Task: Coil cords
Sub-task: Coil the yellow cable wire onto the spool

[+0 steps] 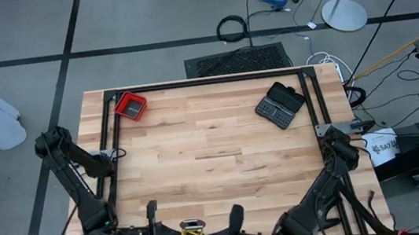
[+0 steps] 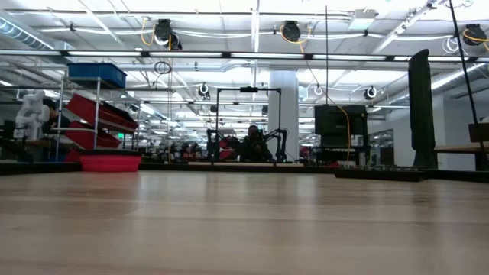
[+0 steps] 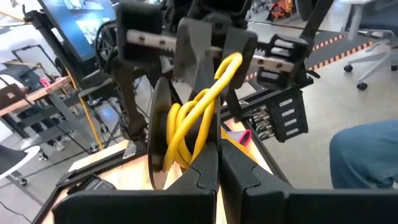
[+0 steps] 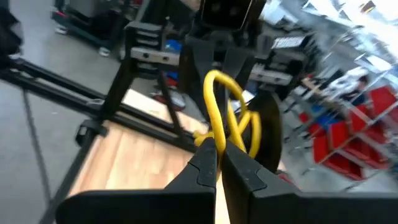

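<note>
The yellow cord [image 3: 198,118], looped, hangs between our two grippers at the table's [image 1: 220,140] near edge; left gripper [image 3: 217,165] holds the black spool it is wound on and right gripper [image 4: 219,155] pinches the cord.

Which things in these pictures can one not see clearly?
- Yellow cord: its ends are hidden behind the left gripper and right gripper.
- High view: both grippers partly cut by the bottom edge.
- Low view: no cord visible.
</note>
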Robot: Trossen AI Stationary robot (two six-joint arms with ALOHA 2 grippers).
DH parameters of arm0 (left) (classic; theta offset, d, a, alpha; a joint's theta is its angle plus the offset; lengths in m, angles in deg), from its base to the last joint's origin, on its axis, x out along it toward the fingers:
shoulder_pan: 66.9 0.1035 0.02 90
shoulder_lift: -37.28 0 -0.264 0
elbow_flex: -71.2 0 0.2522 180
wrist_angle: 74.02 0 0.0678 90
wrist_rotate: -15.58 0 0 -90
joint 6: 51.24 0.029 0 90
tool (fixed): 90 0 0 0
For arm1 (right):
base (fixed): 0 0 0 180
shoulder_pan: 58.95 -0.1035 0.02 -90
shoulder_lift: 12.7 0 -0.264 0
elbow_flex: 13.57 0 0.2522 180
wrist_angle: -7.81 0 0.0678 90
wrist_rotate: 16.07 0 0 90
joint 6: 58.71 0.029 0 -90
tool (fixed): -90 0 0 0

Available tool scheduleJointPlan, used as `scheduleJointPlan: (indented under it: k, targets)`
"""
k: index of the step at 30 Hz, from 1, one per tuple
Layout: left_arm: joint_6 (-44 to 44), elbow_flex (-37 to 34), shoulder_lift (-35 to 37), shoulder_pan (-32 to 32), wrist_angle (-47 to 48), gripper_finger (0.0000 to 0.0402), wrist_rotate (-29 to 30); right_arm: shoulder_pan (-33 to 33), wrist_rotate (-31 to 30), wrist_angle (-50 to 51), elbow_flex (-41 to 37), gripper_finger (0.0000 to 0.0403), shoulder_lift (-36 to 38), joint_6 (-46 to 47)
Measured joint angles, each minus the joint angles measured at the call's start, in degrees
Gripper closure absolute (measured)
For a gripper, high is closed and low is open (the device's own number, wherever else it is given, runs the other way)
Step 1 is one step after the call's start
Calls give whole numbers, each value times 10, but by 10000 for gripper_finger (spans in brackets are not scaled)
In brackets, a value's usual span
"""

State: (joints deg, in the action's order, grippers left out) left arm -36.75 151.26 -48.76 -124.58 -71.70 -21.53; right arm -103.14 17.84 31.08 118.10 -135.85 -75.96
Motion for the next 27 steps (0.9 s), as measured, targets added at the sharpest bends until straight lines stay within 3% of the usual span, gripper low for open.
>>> scheduleJointPlan:
  k: [4,17,24,27]
  targets:
    - [22,0,0,-11,-7,400,4,10,25,33,0,403,0,32]
    - [58,0,0,-42,-32,400,-1,10,30,62,0,403,5,51]
    - [58,1,0,-44,-32,400,-68,8,40,63,0,403,11,57]
    - [58,1,0,-43,-32,400,-69,10,50,86,0,403,11,73]
